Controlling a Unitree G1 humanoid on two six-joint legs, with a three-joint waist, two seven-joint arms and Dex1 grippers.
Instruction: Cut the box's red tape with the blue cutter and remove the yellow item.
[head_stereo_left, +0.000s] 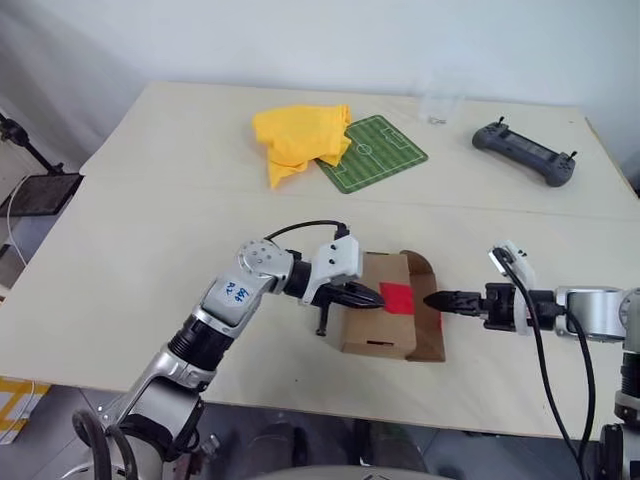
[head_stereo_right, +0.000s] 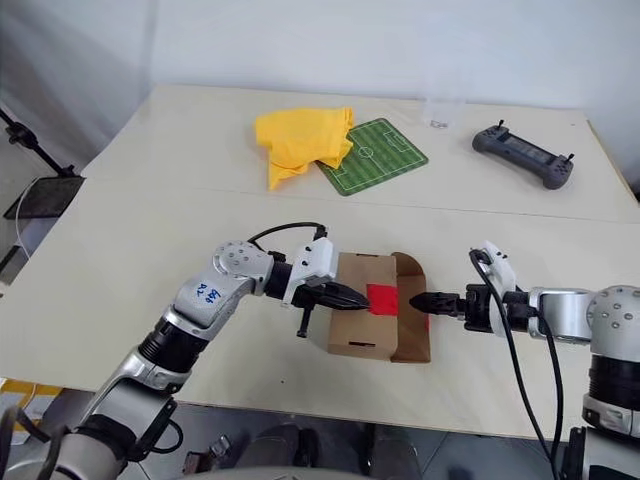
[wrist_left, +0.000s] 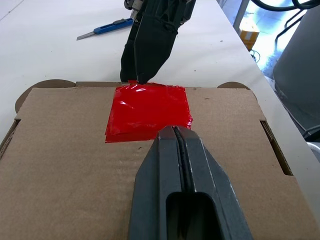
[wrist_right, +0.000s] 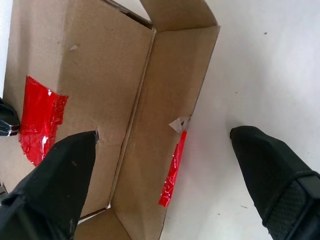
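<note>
Resting near the pale tabletop's (head_stereo_left: 150, 230) front edge, small brown cardboard box (head_stereo_left: 372, 318), side flap swung outward. Red tape square (wrist_left: 148, 111) on its lid (a torn strip clings to the flap). Left gripper (head_stereo_left: 368, 297) shut, empty, tips on lid beside tape. Right gripper (wrist_right: 165, 165) wide open, empty, straddling the flap. Slim blue cutter (wrist_left: 106, 29) lies apart on the tabletop.

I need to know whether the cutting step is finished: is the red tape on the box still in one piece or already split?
Split. One red tape piece stays on the box lid; a strip clings to the side flap hanging open.
</note>
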